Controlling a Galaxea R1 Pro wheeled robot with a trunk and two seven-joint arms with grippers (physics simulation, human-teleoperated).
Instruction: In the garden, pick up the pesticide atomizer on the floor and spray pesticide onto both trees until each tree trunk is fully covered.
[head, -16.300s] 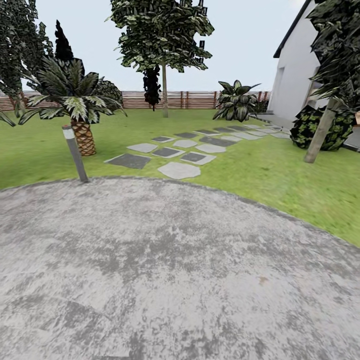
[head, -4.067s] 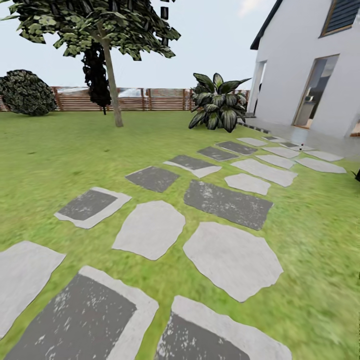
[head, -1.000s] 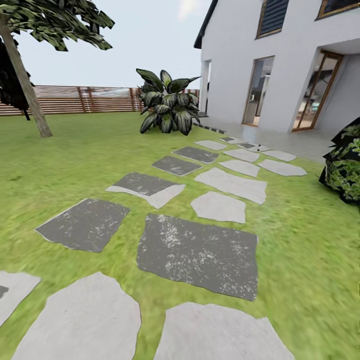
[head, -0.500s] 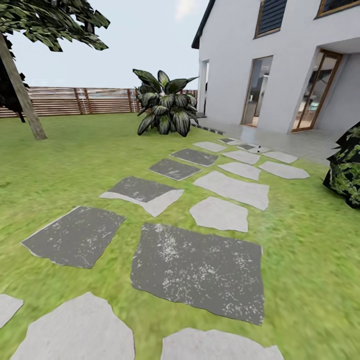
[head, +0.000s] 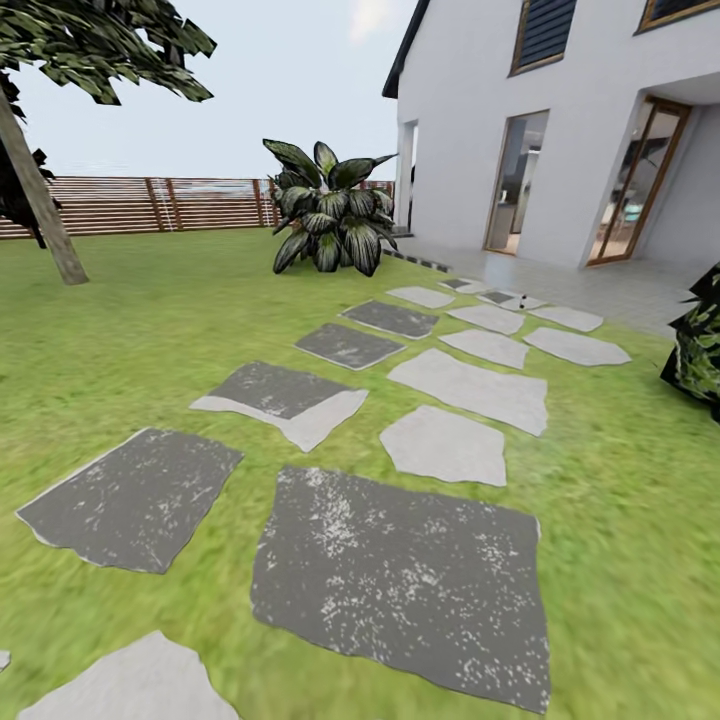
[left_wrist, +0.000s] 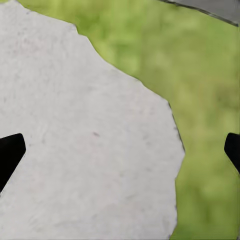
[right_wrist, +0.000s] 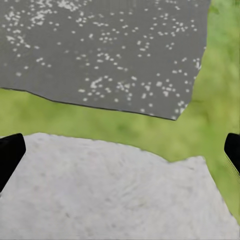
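Note:
One tree stands at the far left of the head view, its leaning grey-brown trunk (head: 40, 205) rising from the grass floor (head: 150, 330) under a flaky green crown (head: 100, 45). A tiny upright object (head: 522, 298) sits on a far paving stone near the house; it is too small to tell if it is the pesticide atomizer. My left gripper (left_wrist: 120, 150) hangs open over a pale stone, with black fingertips (left_wrist: 10, 152) at the picture's edges. My right gripper (right_wrist: 120, 150) is open too, above a pale stone and a dark one, holding nothing.
Dark and pale stepping stones (head: 400, 570) run across the lawn toward the white house (head: 470, 130) with glass doors (head: 640, 180). A broad-leaf plant (head: 328, 210) stands by the house corner, a dark bush (head: 700, 350) at the right edge, a slat fence (head: 180, 203) behind.
The whole head view has shifted as the robot rolls forward along the stones: the paving slides nearer and lower, and the bush drifts off to the right.

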